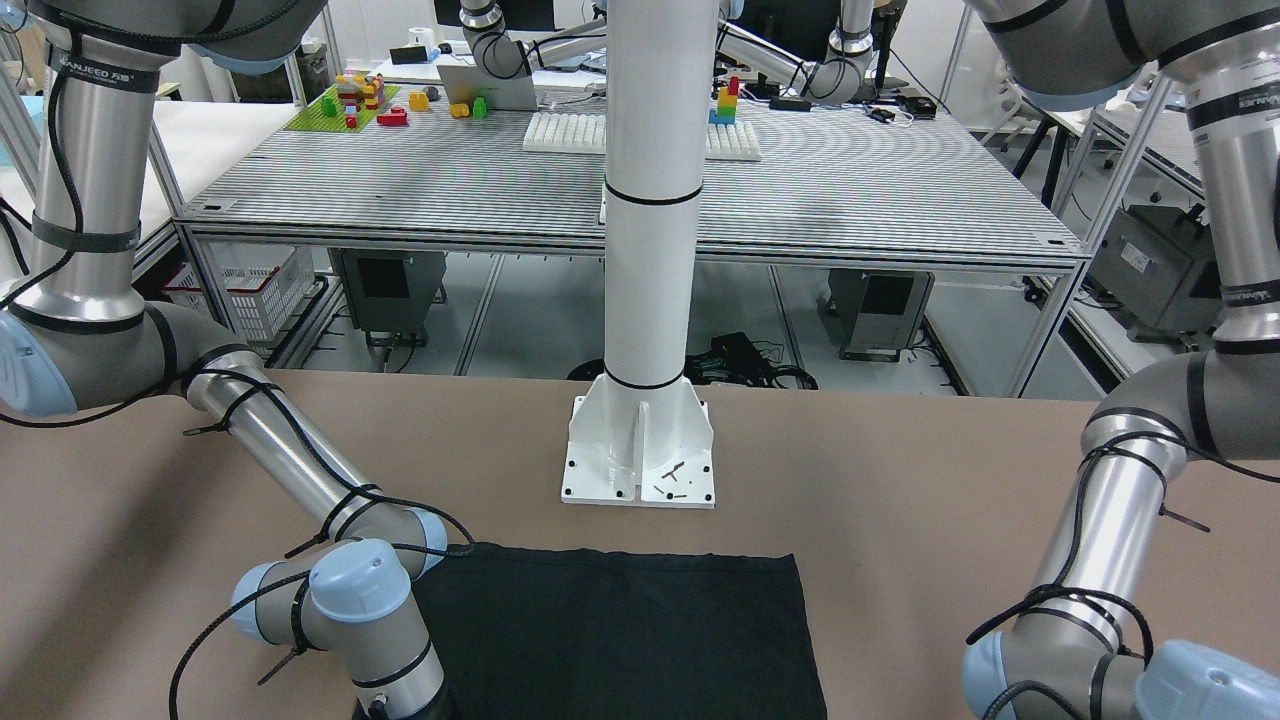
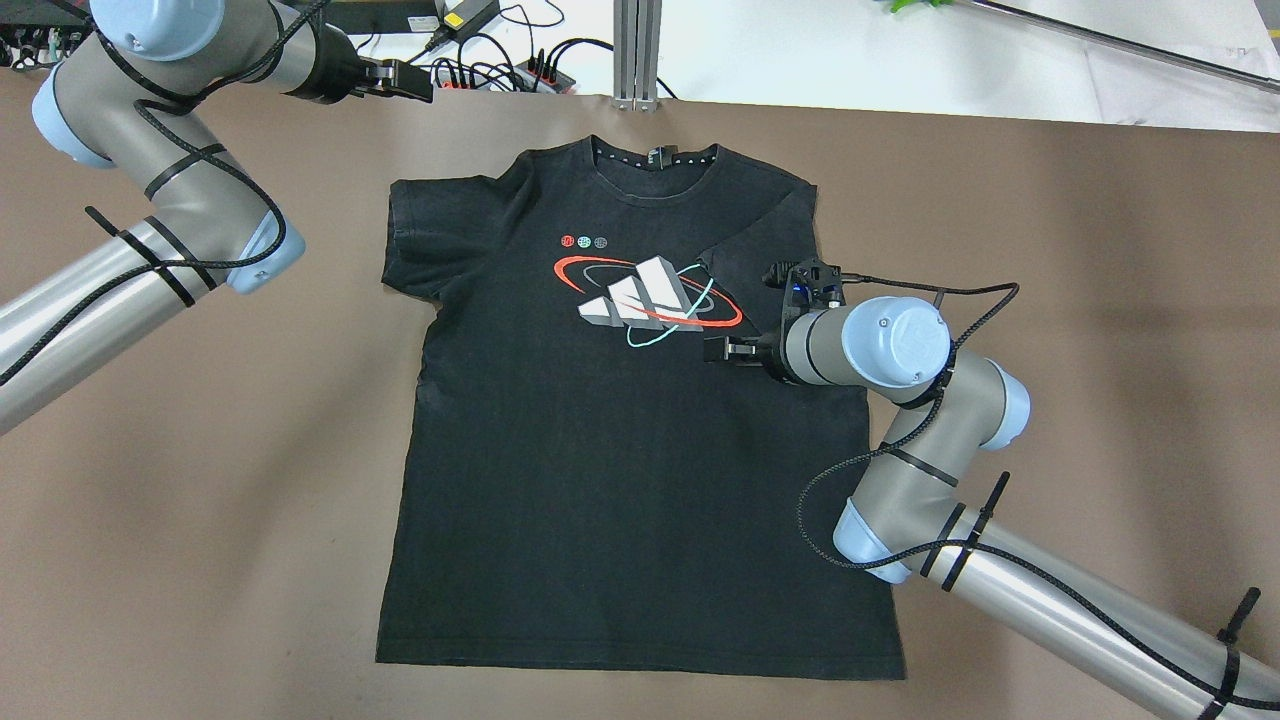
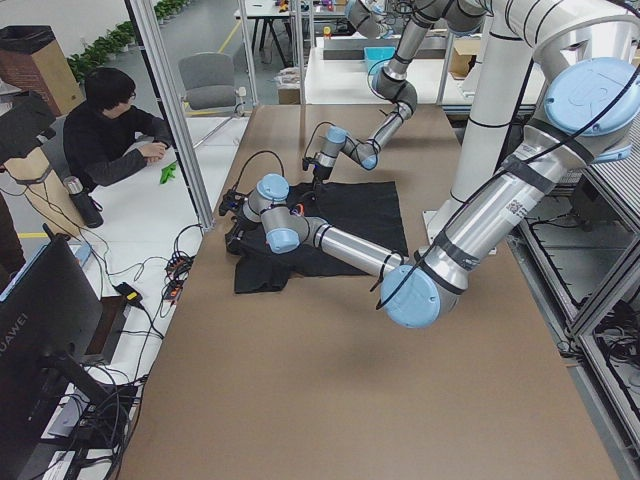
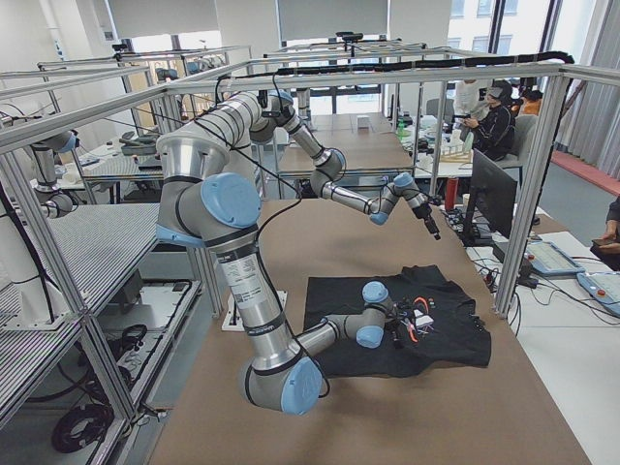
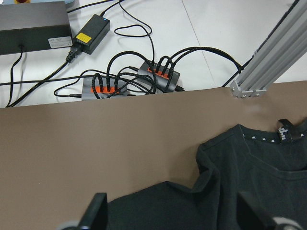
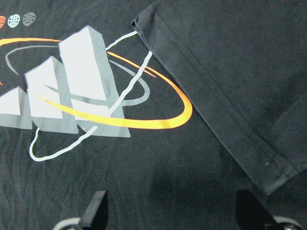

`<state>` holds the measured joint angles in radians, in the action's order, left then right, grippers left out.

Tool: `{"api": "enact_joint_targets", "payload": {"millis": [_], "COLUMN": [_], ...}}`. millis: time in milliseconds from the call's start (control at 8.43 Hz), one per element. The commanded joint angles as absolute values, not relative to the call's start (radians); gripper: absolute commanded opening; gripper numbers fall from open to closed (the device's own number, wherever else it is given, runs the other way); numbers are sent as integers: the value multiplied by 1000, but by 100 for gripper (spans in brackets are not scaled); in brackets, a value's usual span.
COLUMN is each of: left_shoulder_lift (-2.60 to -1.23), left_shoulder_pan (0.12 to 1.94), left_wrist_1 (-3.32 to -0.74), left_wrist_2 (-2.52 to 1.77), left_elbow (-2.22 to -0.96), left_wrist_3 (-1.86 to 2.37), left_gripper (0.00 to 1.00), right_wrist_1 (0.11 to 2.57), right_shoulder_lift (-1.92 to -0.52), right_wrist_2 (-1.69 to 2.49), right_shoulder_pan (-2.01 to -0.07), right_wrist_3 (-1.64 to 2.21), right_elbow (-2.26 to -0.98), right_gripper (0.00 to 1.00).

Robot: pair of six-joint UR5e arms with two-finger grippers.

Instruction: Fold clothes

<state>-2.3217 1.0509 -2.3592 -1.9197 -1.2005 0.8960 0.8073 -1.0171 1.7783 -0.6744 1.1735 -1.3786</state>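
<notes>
Brown table [image 2: 1050, 250]: T-shirt [image 2: 600, 450] flat at centre, one sleeve [image 2: 760, 250] folded onto the print [image 2: 645, 295]. We note right gripper [image 6: 170, 213] and left gripper [image 5: 172, 213] both spread, empty. Risk, we judge: a low finger snags the sleeve and undoes the fold.

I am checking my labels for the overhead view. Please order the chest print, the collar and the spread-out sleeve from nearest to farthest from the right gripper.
From the right gripper:
1. chest print, just beside it, toward the view's left.
2. collar, farther up the view, at the neck.
3. spread-out sleeve, farthest, on the view's left side.
</notes>
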Motion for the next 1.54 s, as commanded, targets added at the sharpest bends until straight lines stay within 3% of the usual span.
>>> {"api": "enact_joint_targets", "payload": {"millis": [0,237,712,1424], "left_shoulder_lift": [-2316,-2300,-2189,-2347], "left_shoulder_pan": [1052,1049,1039,1014], "left_wrist_1": [-2361,-2361,-2480,-2586], "left_wrist_2": [-1922,-1934,-1951,-1843], "left_elbow": [-1200,-1197,-1174,-899], "left_wrist_3": [902,931,904,805], "left_gripper": [95,95,95,95], "right_wrist_1": [854,920,911,908], "right_shoulder_lift": [-1055,-1060,-1054,-1058], "right_wrist_2": [1828,1891,1916,1911], "right_shoulder_pan": [-724,-770,-833,-833], "right_wrist_3": [1175,1174,1173,1175], "right_elbow": [-1483,-1557,-1563,-1563], "right_gripper": [94,94,94,94]}}
